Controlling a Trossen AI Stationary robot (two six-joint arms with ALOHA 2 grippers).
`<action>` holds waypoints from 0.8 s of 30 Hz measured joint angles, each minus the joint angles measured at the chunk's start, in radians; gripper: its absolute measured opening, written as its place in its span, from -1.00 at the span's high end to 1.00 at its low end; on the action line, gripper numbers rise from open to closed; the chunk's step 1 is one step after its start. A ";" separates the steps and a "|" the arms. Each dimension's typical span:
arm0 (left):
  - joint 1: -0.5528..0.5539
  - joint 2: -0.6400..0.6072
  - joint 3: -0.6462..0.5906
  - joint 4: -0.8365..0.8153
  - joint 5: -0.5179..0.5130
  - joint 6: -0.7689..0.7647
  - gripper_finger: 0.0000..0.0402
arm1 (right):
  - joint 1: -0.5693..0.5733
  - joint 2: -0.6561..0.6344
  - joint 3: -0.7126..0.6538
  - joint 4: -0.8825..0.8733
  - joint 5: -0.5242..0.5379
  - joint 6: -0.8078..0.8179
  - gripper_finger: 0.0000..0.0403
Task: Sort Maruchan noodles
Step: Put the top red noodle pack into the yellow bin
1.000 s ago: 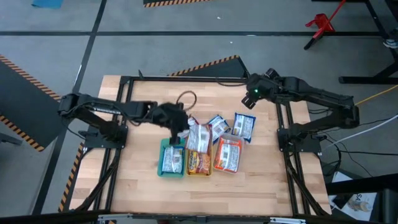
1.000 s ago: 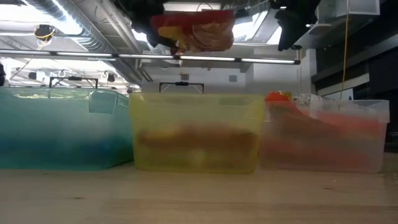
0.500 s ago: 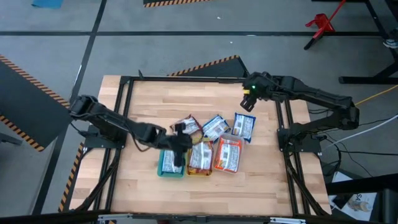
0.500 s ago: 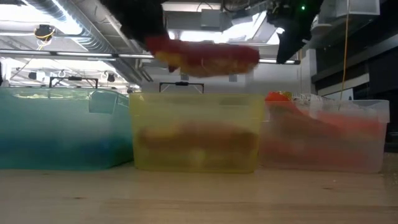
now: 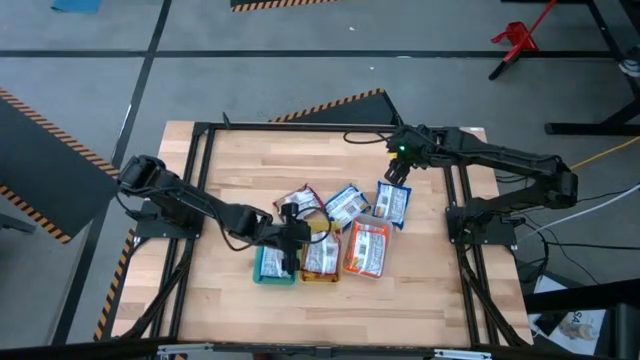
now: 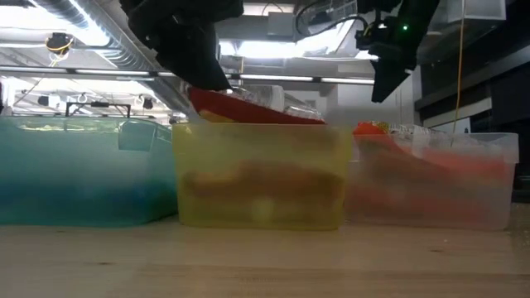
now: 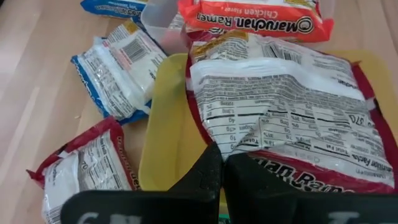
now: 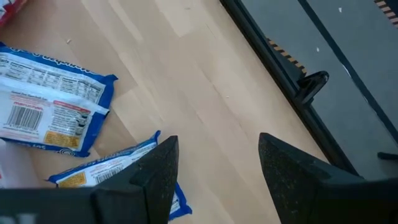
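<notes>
Three trays stand side by side: green (image 5: 262, 272), yellow (image 6: 261, 174) and clear (image 6: 431, 178). My left gripper (image 7: 222, 169) is shut on a dark red noodle packet (image 7: 280, 106), which lies slanted over the yellow tray. An orange packet (image 5: 366, 246) fills the clear tray. Loose on the wood behind the trays lie a red packet (image 5: 300, 199) and two blue ones (image 5: 346, 203) (image 5: 392, 203). My right gripper (image 8: 217, 168) hangs open above the wood beside the blue packets (image 8: 50, 102), touching nothing. My left gripper pinches the red packet near one corner, between its two fingers. The fingers come slanting down from the table's left. The packet is printed-back up and tilted, its held edge raised and its far edge (image 6: 315, 121) down at the yellow tray's rim.
The green tray holds packets of its own. A black metal frame (image 5: 300, 127) runs around the table top. Bare wood lies in front of the trays (image 5: 330, 310) and along the far edge.
My left gripper has swung toward the table's near edge and gone down, carrying the red packet from high above the trays onto the yellow tray's rim; the packet has tipped from hanging to lying slanted. My right gripper has sunk a little toward the blue packets, still open.
</notes>
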 joint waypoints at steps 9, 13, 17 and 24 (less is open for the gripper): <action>0.003 0.021 0.000 0.006 0.033 -0.014 1.00 | 0.000 0.000 -0.002 0.003 0.000 -0.002 -0.04; 0.003 0.039 0.002 0.019 0.056 -0.024 1.00 | 0.000 0.000 -0.002 0.003 0.000 -0.002 -0.04; 0.002 0.053 0.000 0.011 0.051 -0.038 0.99 | 0.000 0.000 -0.002 0.002 0.000 -0.004 -0.04; 0.002 0.052 0.000 0.017 0.057 -0.048 0.76 | 0.000 0.000 -0.002 0.001 0.000 -0.004 -0.04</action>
